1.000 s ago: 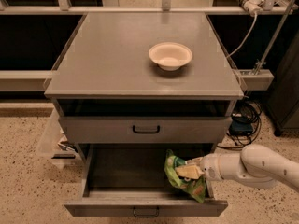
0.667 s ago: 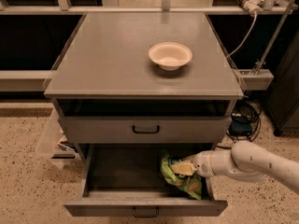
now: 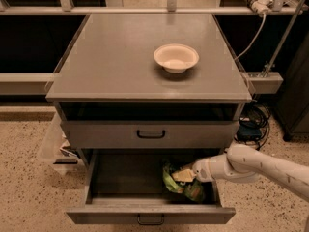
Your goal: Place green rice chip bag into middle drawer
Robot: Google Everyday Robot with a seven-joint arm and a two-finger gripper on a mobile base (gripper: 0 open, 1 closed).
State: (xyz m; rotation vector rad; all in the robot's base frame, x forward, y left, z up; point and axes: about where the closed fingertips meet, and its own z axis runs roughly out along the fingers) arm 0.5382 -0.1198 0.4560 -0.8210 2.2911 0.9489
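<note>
The green rice chip bag point(image 3: 185, 189) is crumpled inside the open middle drawer point(image 3: 149, 215), right of its centre. This is the lowest drawer of the grey cabinet and it is pulled out toward me. My gripper point(image 3: 185, 175) reaches in from the right on a white arm and is opening at the top of the bag, low inside the drawer. The pale fingertips point(image 3: 182, 175) lie on the bag's upper edge. The bag's lower part is against the drawer floor near the front wall.
A pale round bowl point(image 3: 176, 57) stands on the cabinet top point(image 3: 120, 62). The taller-fronted drawer point(image 3: 150, 134) above is closed. Cables and a dark box point(image 3: 251, 127) lie on the floor at the right. A clear bin point(image 3: 55, 146) stands left of the cabinet.
My arm has moved left and deeper into the drawer, carrying the bag from the drawer's right side toward its middle.
</note>
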